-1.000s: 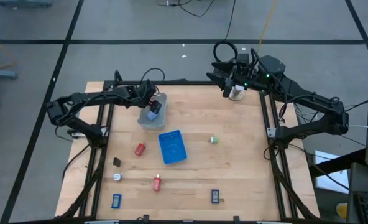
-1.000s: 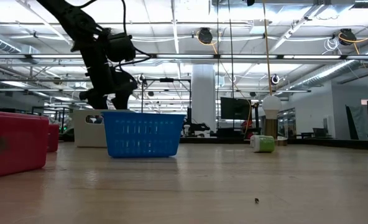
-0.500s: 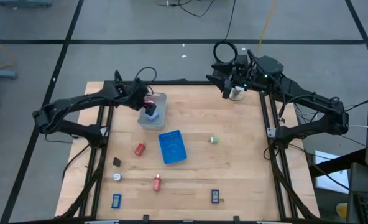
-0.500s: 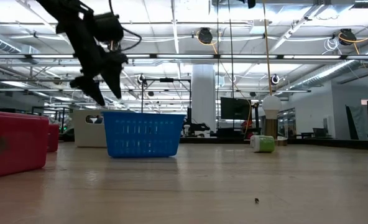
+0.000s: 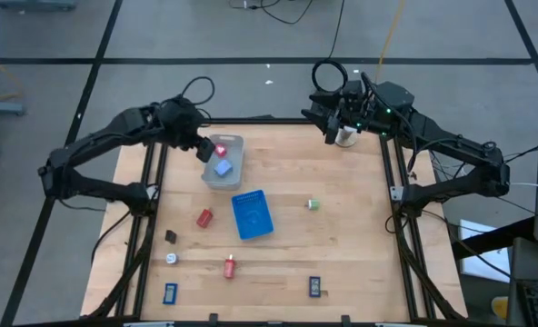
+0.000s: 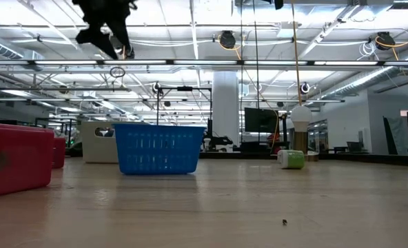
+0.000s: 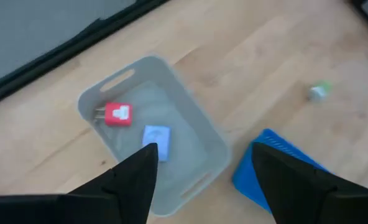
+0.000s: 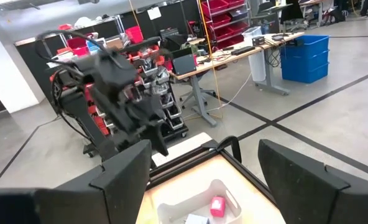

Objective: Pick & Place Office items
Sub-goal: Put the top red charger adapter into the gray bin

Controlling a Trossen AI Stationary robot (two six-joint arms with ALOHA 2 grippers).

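Note:
My left gripper [image 5: 203, 148] [image 7: 204, 154] hangs open, high above the left rim of the grey tray [image 5: 235, 179], and touches nothing. A red piece [image 7: 115, 114] and a pale blue piece [image 7: 157, 139] lie on the tray's floor. On the table lie two red pieces [image 5: 204, 217] [image 5: 229, 266], a green piece [image 5: 313, 204], a dark piece [image 5: 171, 236], a white piece [image 5: 171, 258] and two dark blue pieces [image 5: 170, 292] [image 5: 314, 287]. My right gripper [image 5: 333, 133] [image 8: 204, 149] waits open at the far edge beside the white knob [image 5: 345, 137].
A blue basket [image 5: 252, 214] [image 6: 159, 148] stands mid-table, just on the near side of the tray. The white knob on its base sits at the far right corner. Bare wood lies right of the basket and along the near edge between the small pieces.
My left gripper has risen from inside the tray, where it stood at the red piece, and has drawn back toward the table's far left corner. In the low view it has climbed to the top of the picture. The pale blue piece stays on the tray's floor.

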